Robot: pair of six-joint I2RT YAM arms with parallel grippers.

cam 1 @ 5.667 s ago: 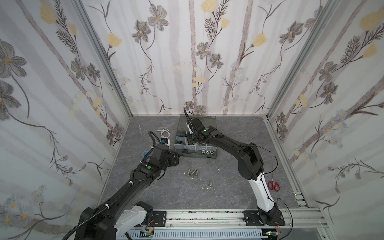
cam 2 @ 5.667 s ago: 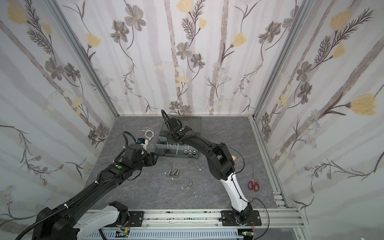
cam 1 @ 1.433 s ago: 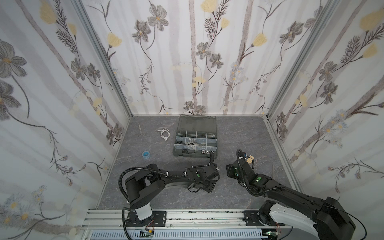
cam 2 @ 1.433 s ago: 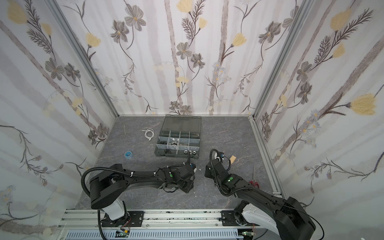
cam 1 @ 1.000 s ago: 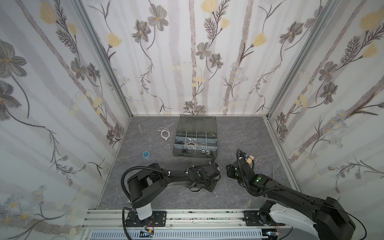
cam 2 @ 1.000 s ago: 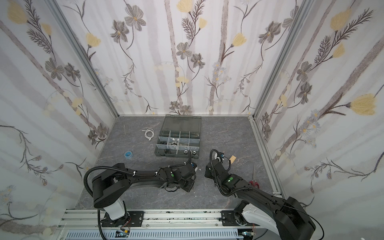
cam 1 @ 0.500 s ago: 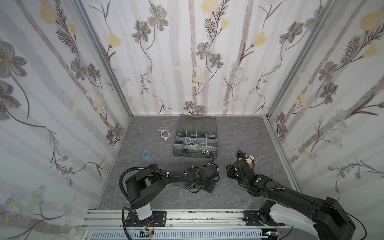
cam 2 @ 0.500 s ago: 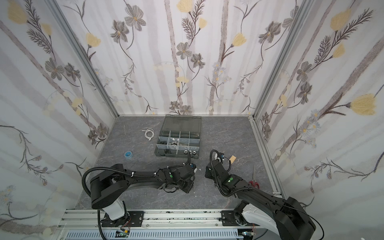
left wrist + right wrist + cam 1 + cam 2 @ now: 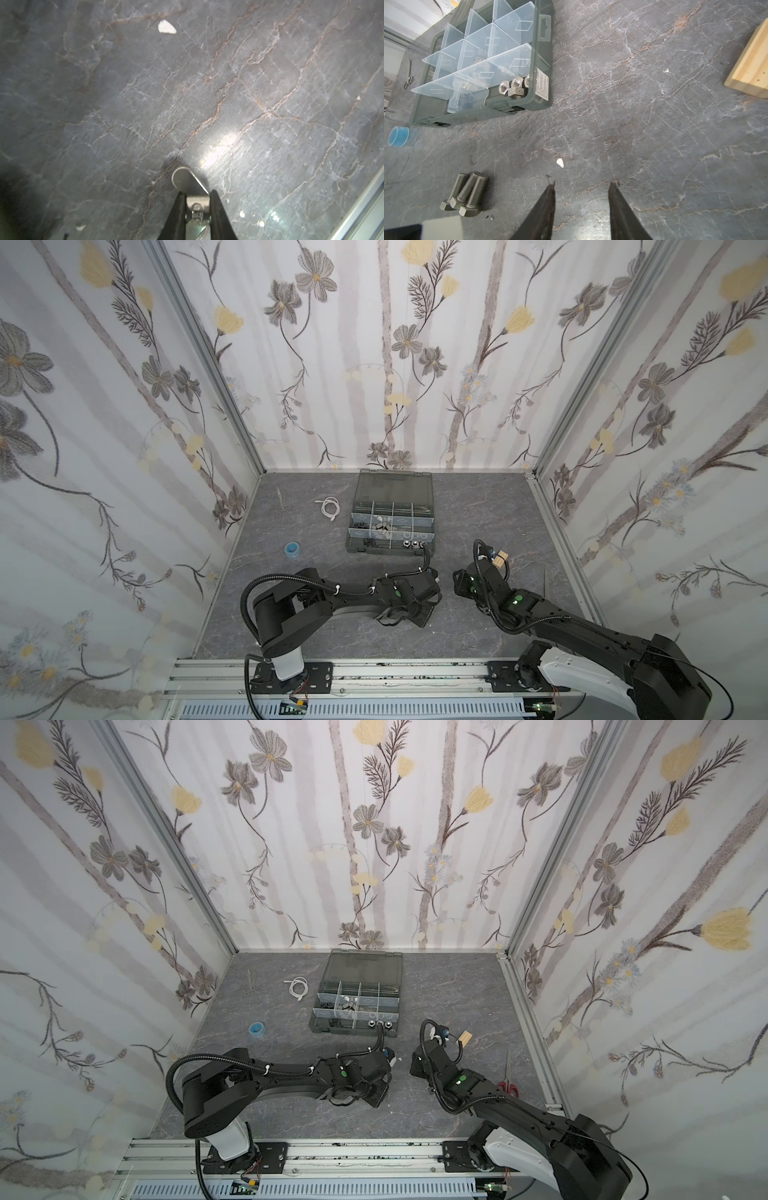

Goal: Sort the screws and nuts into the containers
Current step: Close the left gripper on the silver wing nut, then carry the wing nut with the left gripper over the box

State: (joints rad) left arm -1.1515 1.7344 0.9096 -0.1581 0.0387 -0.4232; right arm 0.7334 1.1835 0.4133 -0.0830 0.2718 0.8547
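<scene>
My left gripper is shut on a shiny silver wing nut, low over the grey table near the front; in both top views it points down. My right gripper stands open over bare table, nothing between its fingers. Three grey screws lie side by side next to it. The open dark grey case with its containers sits behind. Silver hex nuts fill its near corner compartment.
A blue tape roll, a white cable and small metal scissors lie left of the case. A wooden block and red-handled scissors are on the right. White specks dot the table.
Both arms have left the case and come to the front of the table. Within the last second the left gripper's jaws closed on the wing nut; the right arm stayed still.
</scene>
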